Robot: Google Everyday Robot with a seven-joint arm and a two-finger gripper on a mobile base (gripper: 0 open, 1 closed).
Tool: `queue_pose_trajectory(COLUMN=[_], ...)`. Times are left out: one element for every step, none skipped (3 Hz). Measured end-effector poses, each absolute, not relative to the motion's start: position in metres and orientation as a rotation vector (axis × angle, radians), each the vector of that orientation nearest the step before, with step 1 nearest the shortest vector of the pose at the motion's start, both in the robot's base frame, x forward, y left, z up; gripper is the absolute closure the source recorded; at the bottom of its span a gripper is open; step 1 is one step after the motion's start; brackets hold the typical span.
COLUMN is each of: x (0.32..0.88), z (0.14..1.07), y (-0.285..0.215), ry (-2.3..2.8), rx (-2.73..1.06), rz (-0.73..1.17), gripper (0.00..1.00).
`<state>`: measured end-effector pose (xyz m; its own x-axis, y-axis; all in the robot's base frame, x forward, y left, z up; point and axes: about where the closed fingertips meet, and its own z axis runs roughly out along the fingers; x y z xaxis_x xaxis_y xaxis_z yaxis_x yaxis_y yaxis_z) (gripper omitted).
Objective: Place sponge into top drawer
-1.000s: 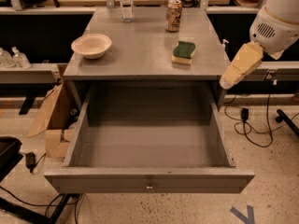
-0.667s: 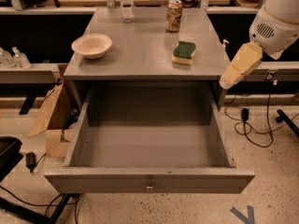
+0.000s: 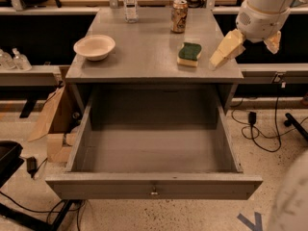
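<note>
The sponge (image 3: 189, 54) was seen lying flat on the table (image 3: 144, 61), green side up over its yellow foam, on the right part of the top and near the front edge. It was not in the drawer (image 3: 154, 186), which was drawn well out below the table top, with its front panel and small knob (image 3: 154, 192) turned toward the camera. The gripper (image 3: 244, 55) was held over the table's right front corner, at the end of the white arm (image 3: 262, 8) that came in from the upper right. Its two pale fingers (image 3: 225, 50) were spread wide apart and nothing was grasped between them. The nearer finger was pointed down toward the top just to the right of the sponge, apart from it (whether its tip met the table could not be told). The other finger was kept out past the table's right edge. A can (image 3: 179, 15) was stood upright behind the sponge, toward the back of the table. A clear bottle (image 3: 129, 3) was stood further left along the back. A pale bowl (image 3: 94, 46) was set on the left part of the top, well apart from the sponge. A cardboard box (image 3: 55, 124) was leaned by the table's left side, and dark cables (image 3: 262, 134) were laid over the speckled floor to the right.
</note>
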<state>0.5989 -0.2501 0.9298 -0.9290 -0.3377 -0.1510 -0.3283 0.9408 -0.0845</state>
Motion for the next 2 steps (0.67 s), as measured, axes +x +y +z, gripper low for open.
queue_pose_trajectory(x=[0.621,0.64], z=[0.934,0.935], y=[-0.25,-0.254], ry=[2.954,2.934], rx=[-0.275,-0.05], rz=[-0.155,-0.171], gripper=[0.0,0.0])
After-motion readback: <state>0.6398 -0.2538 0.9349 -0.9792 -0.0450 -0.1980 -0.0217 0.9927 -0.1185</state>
